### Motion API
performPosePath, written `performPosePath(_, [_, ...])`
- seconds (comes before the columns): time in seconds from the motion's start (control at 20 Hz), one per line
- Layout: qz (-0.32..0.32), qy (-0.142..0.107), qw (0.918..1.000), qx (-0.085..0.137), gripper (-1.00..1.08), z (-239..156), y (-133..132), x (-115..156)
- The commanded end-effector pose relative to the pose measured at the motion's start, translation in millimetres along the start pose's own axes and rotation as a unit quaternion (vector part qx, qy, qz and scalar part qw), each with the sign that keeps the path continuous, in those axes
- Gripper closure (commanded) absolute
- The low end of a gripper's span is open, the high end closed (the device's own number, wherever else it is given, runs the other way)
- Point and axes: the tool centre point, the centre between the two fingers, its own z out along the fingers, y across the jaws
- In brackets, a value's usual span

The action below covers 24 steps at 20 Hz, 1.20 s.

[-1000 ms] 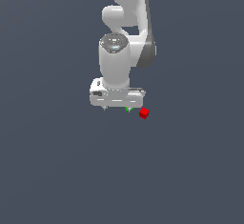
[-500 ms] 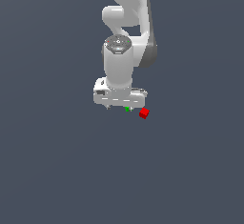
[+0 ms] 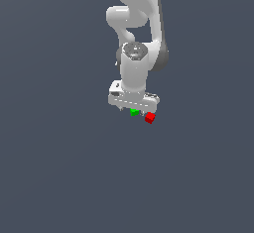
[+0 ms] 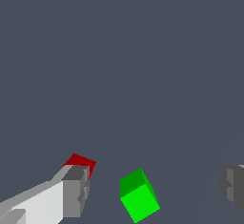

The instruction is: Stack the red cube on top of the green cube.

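The red cube [image 3: 150, 118] and the green cube [image 3: 134, 112] lie close together on the dark grey floor, apart from each other. My gripper [image 3: 135, 108] hangs right over them, pointing down, open and empty. In the wrist view the green cube [image 4: 139, 197] lies in the gap between the two fingers, nearer one finger [image 4: 74, 192] than the other finger [image 4: 232, 185]. The red cube [image 4: 81, 161] shows just past the nearer fingertip, outside the gap and partly hidden by it. My gripper [image 4: 152, 189] touches neither cube.
The white arm [image 3: 141, 24] rises behind the gripper in the exterior view. The plain dark grey floor [image 3: 59, 167] spreads all around the cubes, with no other object in view.
The arm and hand have shifted toward the exterior view's right, now more over the two cubes. The cubes have not moved. The fingers stay open.
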Motion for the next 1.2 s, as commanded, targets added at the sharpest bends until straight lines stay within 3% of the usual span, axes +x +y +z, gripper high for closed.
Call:
performPosePath(0.0, [0.022, 0.000, 0.9998, 0.000, -0.92, 9, -9, -11])
performPosePath(0.6, [0.123, -0.001, 0.9925, 0.001, -0.92, 48, -58, -52])
performPosePath(1.15, [0.171, -0.002, 0.9852, 0.001, -0.92, 68, -86, -66])
